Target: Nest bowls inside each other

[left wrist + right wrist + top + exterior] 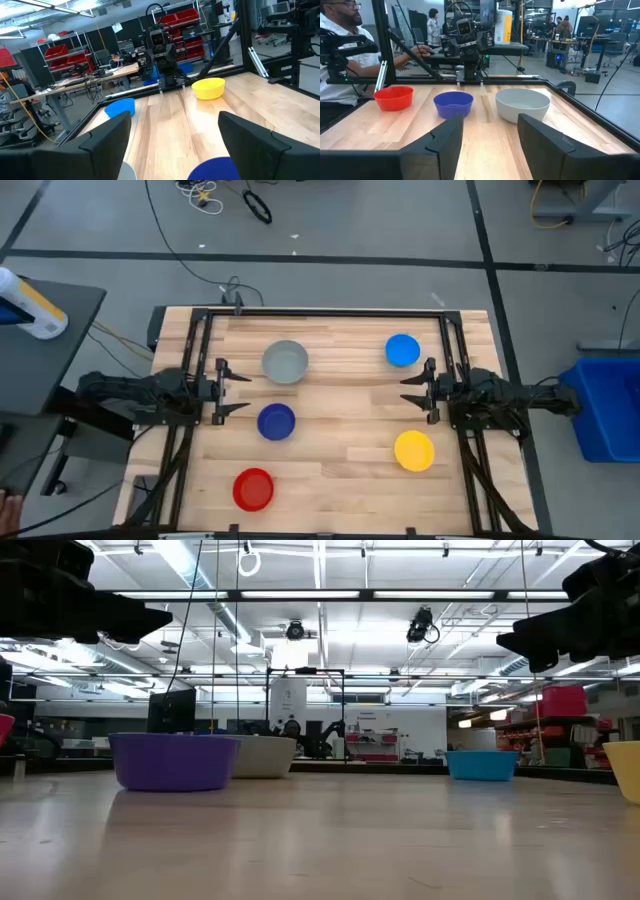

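Note:
Five bowls stand apart on their bases on the wooden table (pixel 330 470): grey (pixel 285 362) at the far left, dark blue (pixel 276 421) just nearer, red (pixel 253 489) at the near left, light blue (pixel 402 350) at the far right, yellow (pixel 414 450) at the near right. My left gripper (pixel 228 388) hovers open at the left edge, between the grey and dark blue bowls. My right gripper (pixel 413 391) hovers open at the right edge, between the light blue and yellow bowls. Both point level toward the table's middle and hold nothing.
A black frame (pixel 330 312) runs around the tabletop. Bare wood lies in the middle between the two grippers. A blue bin (pixel 607 405) stands beside the table's right side. A person (pixel 342 30) sits beyond the left side.

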Available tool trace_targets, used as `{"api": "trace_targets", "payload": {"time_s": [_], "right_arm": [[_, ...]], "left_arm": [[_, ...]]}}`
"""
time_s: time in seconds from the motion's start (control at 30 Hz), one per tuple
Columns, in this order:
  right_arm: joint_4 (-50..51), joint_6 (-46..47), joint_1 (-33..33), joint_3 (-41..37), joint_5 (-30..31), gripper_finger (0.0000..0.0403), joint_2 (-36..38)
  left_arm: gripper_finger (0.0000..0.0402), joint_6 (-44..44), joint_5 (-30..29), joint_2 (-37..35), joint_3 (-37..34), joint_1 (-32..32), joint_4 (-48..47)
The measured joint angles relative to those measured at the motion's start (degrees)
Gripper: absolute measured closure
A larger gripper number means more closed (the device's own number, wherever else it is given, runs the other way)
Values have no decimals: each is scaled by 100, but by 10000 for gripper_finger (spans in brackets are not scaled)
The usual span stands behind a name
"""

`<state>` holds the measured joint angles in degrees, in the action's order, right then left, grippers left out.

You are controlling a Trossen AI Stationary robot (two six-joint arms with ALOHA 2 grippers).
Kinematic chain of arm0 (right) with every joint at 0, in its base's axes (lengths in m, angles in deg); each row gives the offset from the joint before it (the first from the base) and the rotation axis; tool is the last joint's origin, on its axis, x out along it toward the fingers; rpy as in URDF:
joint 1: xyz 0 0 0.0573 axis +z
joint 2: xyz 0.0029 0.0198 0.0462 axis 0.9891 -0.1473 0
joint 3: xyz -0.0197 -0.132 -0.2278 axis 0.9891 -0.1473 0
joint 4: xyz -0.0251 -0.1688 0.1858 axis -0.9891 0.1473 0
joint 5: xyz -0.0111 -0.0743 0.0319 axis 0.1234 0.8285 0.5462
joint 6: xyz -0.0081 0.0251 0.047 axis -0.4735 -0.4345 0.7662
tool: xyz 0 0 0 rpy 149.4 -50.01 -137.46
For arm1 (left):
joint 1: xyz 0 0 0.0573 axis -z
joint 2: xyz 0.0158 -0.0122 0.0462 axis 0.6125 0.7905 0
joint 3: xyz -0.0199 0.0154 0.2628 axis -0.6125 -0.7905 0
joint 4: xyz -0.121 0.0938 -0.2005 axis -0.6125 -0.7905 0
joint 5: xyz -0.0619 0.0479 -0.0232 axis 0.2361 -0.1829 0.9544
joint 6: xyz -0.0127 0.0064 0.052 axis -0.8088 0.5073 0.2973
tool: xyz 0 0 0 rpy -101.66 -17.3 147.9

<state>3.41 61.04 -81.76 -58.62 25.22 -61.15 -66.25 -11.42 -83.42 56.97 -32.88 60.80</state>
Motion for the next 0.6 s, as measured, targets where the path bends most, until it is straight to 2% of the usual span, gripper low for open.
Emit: {"api": "trace_targets", "payload": {"time_s": [0.6], "right_arm": [[1,-1,-2,0,2,180,0]], "left_arm": [[95,0,0,0,2,1,2]]}}
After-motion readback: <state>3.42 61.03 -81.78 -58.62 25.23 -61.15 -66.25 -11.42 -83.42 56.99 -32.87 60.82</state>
